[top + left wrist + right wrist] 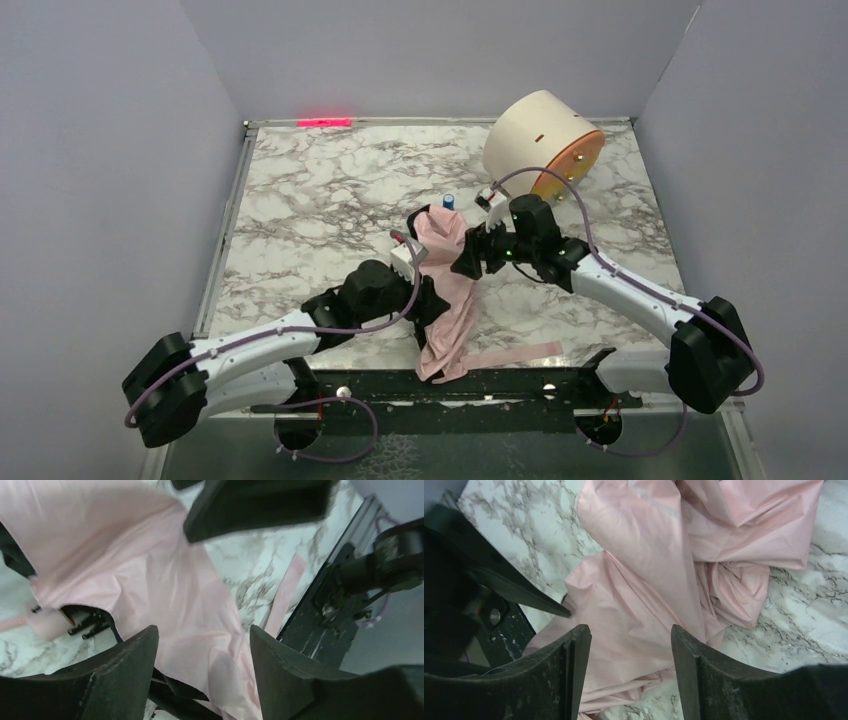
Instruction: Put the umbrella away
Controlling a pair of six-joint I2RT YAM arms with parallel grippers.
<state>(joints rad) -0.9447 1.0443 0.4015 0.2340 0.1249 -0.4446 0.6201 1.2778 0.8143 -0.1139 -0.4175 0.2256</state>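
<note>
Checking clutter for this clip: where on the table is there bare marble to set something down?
Open marble far left, between the left edge of the table and the umbrella, and along the back edge left of the cream drum. Crowded: the near centre, where left gripper, right gripper and umbrella meet.

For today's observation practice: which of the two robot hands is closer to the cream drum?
The right hand, just in front of the drum; the left hand is farther off, by the umbrella's near half.
</note>
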